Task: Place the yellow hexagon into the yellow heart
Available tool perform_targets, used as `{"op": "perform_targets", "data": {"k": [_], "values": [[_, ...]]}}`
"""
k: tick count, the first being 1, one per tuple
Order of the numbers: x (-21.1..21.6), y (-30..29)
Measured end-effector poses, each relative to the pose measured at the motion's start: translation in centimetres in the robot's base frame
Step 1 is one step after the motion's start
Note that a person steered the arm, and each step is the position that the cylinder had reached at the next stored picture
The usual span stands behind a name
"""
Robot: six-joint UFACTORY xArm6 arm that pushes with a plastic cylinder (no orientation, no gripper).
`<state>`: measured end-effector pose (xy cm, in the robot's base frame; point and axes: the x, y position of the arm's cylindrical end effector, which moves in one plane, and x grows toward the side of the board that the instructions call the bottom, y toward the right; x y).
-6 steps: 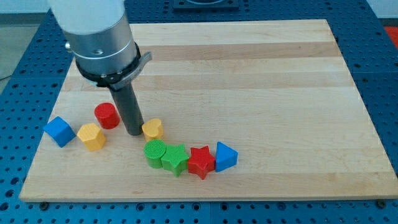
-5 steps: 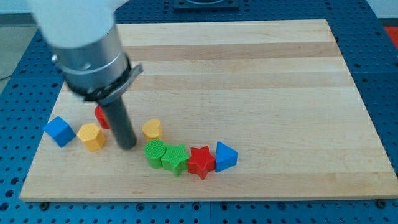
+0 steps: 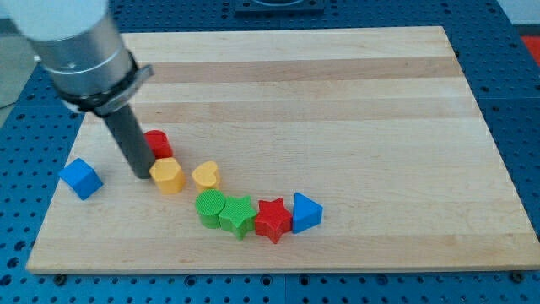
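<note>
The yellow hexagon (image 3: 168,176) lies left of centre on the wooden board (image 3: 337,101). The yellow heart (image 3: 205,175) sits a short gap to its right; they are not touching. My tip (image 3: 140,175) rests on the board right against the hexagon's left side. A red cylinder (image 3: 158,143) stands just behind the hexagon, close to the right of my rod.
A blue cube (image 3: 81,178) lies near the board's left edge. Below the heart runs a row: a green cylinder (image 3: 209,206), a green star (image 3: 239,215), a red star (image 3: 272,219) and a blue triangle (image 3: 306,212).
My tip swung left around the hexagon and pushed it right, from beside the blue cube to near the heart. The red cylinder shifted slightly up and to the right.
</note>
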<state>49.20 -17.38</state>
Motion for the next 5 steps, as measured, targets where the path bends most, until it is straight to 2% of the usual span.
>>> {"op": "perform_targets", "data": {"k": [2, 3, 5], "values": [[4.8, -1.0], [4.4, 0.2], [-1.4, 2.2]]}}
